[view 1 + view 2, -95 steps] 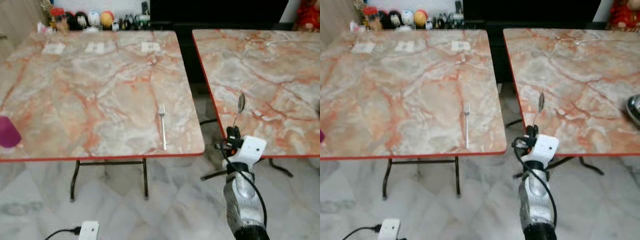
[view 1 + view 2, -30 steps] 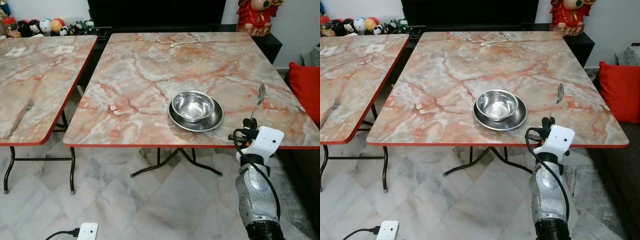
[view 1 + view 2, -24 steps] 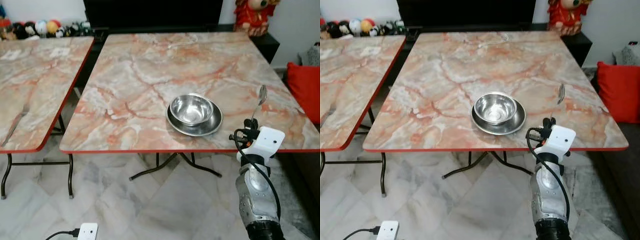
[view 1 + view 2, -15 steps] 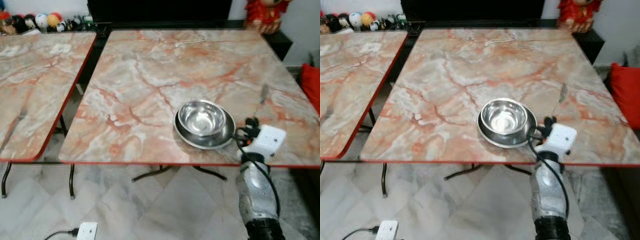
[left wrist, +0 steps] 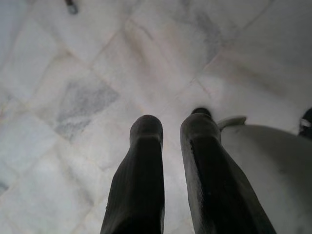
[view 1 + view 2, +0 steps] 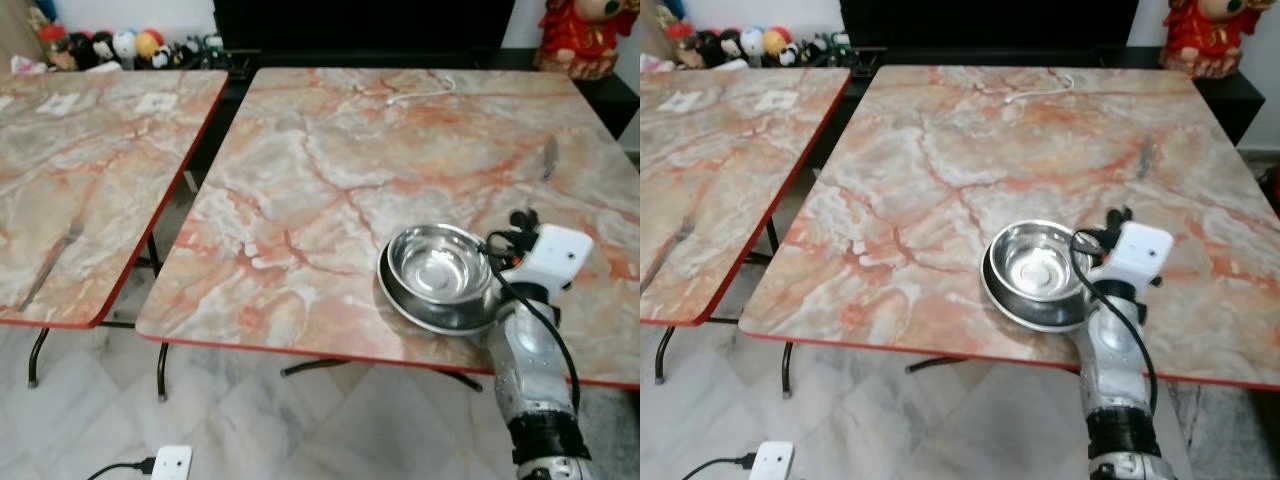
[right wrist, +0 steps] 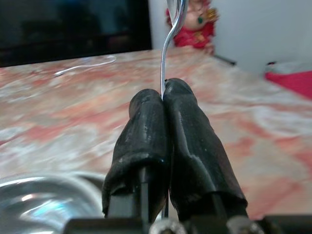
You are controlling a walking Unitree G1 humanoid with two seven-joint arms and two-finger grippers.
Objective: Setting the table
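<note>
Right tool: my right tool (image 7: 165, 97) is gripping a spoon (image 7: 171, 29), fingers pressed together on its thin handle, and I am holding it just above the near right part of the surface (image 6: 330, 190), right beside the bowl.
Spoon: its handle is rising out from between my fingertips (image 7: 146, 105) and its head is standing over the far right of the surface (image 6: 549, 158); it looks blurred there.
Bowl: a shiny metal bowl (image 6: 437, 262) is sitting inside a metal plate (image 6: 420, 305) near the front edge of the surface, just left of my right wrist.
Left tool: my left tool (image 5: 170, 134) is hanging over the pale marble floor (image 5: 87, 73), its two fingers slightly apart and holding nothing.
Other surface: a second marble surface (image 6: 90, 170) is standing to my left, apart from the first.
Far edge: a white cable (image 6: 420, 90) is lying on the surface; small toys (image 6: 120, 45) are lining the wall behind.
Floor: the white camera housing on my left arm is hanging above it.
</note>
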